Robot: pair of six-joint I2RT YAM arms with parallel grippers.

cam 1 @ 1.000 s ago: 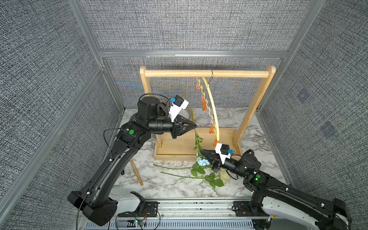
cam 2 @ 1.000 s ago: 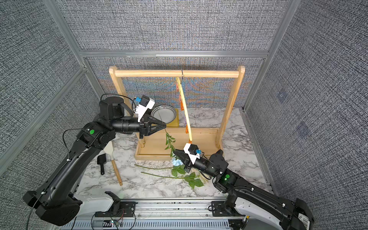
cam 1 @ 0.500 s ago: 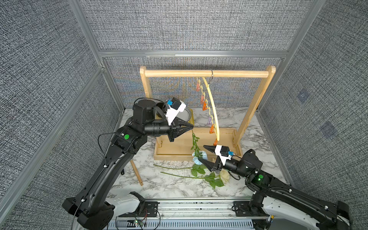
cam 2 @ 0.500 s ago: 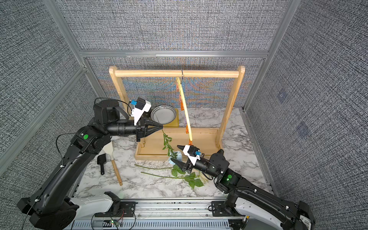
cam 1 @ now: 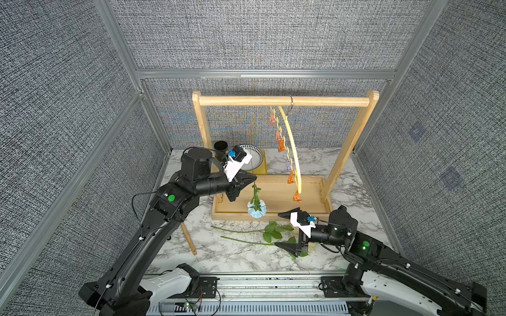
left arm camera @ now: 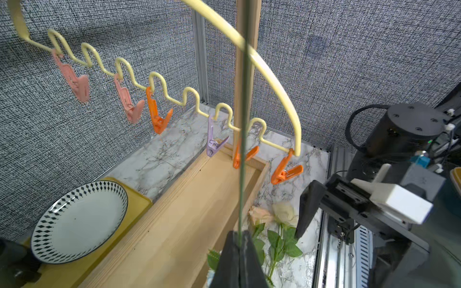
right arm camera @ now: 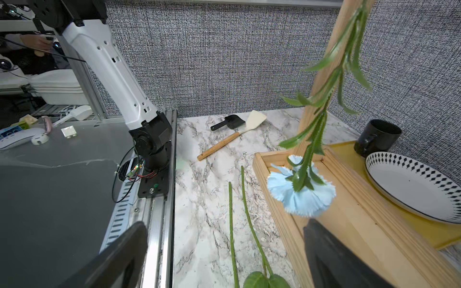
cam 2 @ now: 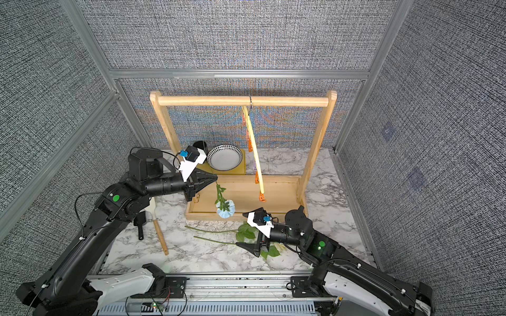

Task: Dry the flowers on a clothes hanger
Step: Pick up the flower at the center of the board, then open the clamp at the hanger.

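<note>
The left claw (cam 1: pixel 254 180) is clenched on the stem end of the blue flower (cam 1: pixel 256 210). The flower hangs straight down from the claw's tip, bloom lowest, over the front edge of the wooden rack's (cam 1: pixel 273 101) base.

Out past this claw's tip and apart from it, the yellow hanger (cam 1: pixel 294 153) hangs by its hook from the rack's top bar, with pink, orange and lilac clips along its wavy lower bar.

The right claw (cam 1: pixel 277 229) is released, its jaws spread wide, and sits well above the desk (cam 1: pixel 224 257). The blue bloom hangs just ahead of it, closer to one finger (right arm camera: pixel 336 256).

The two long green stems (cam 1: pixel 241 236) lie flat on the desk, running out from between those jaws. Their leaves (cam 1: pixel 273 232) are under the claw, and their pale rose heads (left arm camera: pixel 272 214) lie beside it.
</note>
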